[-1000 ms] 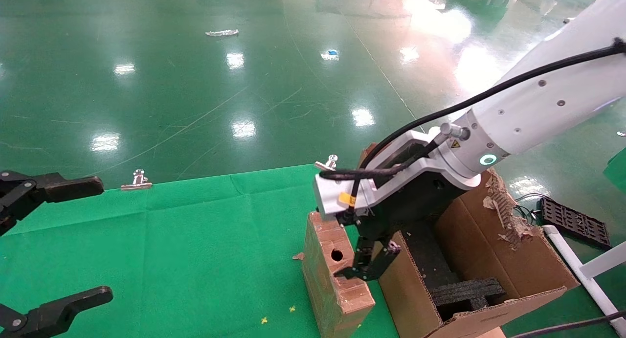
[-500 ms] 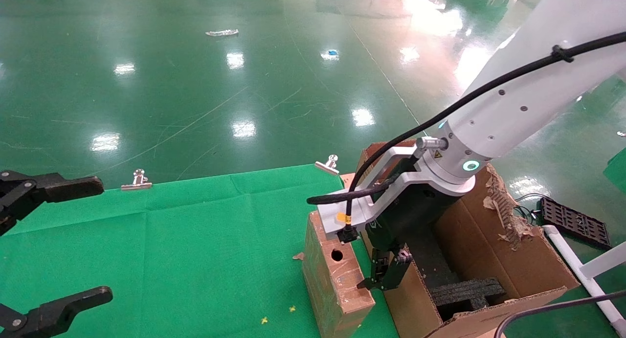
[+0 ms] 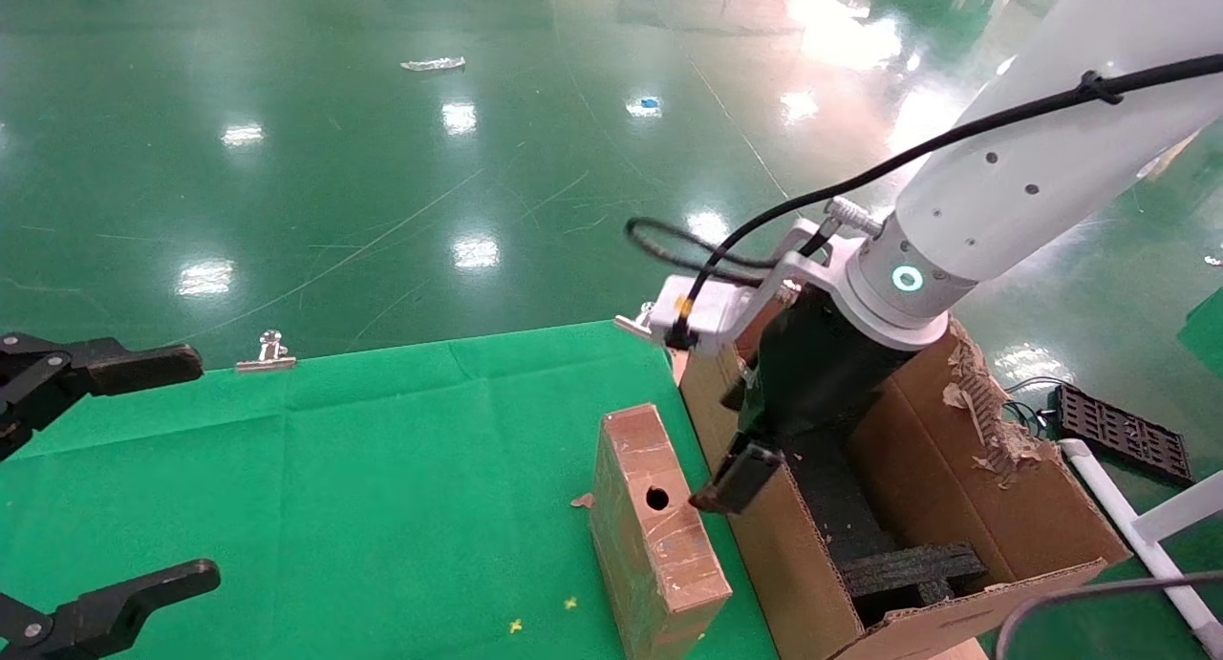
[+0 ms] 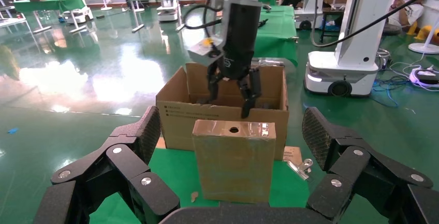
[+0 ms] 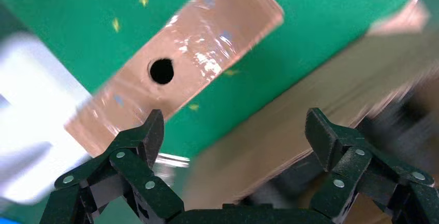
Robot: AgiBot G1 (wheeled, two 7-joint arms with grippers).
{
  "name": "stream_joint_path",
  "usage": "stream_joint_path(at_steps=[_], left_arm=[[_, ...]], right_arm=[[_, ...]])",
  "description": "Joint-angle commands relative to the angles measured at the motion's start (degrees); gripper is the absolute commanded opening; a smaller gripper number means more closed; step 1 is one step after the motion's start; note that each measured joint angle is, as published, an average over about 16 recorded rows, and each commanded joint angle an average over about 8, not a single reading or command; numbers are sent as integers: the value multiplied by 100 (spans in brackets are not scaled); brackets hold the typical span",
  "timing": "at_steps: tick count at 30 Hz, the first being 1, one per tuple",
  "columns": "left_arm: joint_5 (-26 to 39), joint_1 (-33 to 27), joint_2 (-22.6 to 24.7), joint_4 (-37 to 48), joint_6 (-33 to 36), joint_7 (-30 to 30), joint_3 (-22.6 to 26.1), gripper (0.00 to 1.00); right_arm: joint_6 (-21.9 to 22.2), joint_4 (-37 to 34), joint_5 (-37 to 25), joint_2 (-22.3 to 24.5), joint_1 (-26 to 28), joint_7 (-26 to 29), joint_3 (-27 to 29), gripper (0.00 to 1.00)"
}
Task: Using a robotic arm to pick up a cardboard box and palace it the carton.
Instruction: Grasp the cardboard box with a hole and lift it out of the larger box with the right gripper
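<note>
The cardboard box (image 3: 654,536) is narrow and brown, with a round hole in its top face. It stands upright on the green cloth, right beside the carton (image 3: 965,517). The robotic arm's right gripper (image 3: 734,477) hangs open and empty over the carton's wall nearest the box, just above and beside the box's top. In the right wrist view the box (image 5: 176,79) lies beyond the open fingers (image 5: 149,131), and the carton wall (image 5: 290,136) lies between them. In the left wrist view the box (image 4: 235,164), the carton (image 4: 176,115) and the right gripper (image 4: 231,92) show ahead.
My left gripper (image 3: 115,479) is parked open at the cloth's left side. Black foam blocks (image 3: 908,569) lie inside the carton. Metal clips (image 3: 268,352) hold the cloth's far edge. A black tray (image 3: 1123,436) and a white rail (image 3: 1137,536) lie on the floor to the right.
My right gripper has turned and shifted toward the carton's wall. The box still stands in place. The left arm has not moved.
</note>
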Motion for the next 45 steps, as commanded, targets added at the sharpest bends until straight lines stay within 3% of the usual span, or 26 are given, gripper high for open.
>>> stream_joint_path(at_steps=[1, 7, 16, 18, 21, 25, 27, 29, 32, 36, 45], left_arm=[[-1, 0, 0, 0, 0, 0, 1, 100], [-2, -1, -1, 0, -1, 2, 3, 100], [-5, -1, -3, 0, -3, 3, 7, 100], [-5, -2, -3, 0, -3, 4, 8, 100], [-6, -2, -4, 0, -4, 4, 9, 99], [-7, -2, -4, 0, -5, 5, 10, 72], [-8, -2, -5, 0, -5, 6, 11, 52], [-8, -3, -5, 0, -5, 6, 12, 30], [-9, -3, -5, 0, -6, 7, 13, 11], [-10, -3, -6, 0, -6, 7, 15, 1], [-12, -4, -7, 0, -8, 9, 18, 0]], right_arm=[[47, -116, 44, 34, 2, 890, -41, 100], [-28, -646, 494, -81, -181, 1296, -21, 100], [21, -927, 447, -444, -380, 1439, -144, 100], [57, -914, 400, -494, -406, 1470, -169, 89], [114, -847, 307, -535, -423, 1513, -203, 53], [183, -702, 196, -533, -426, 1594, -238, 6], [211, -620, 155, -515, -430, 1644, -252, 0], [235, -541, 125, -492, -439, 1693, -265, 0], [268, -436, 96, -451, -460, 1753, -281, 0], [320, -330, 53, -384, -495, 1805, -302, 0], [393, -172, -59, -225, -549, 1905, -357, 0]])
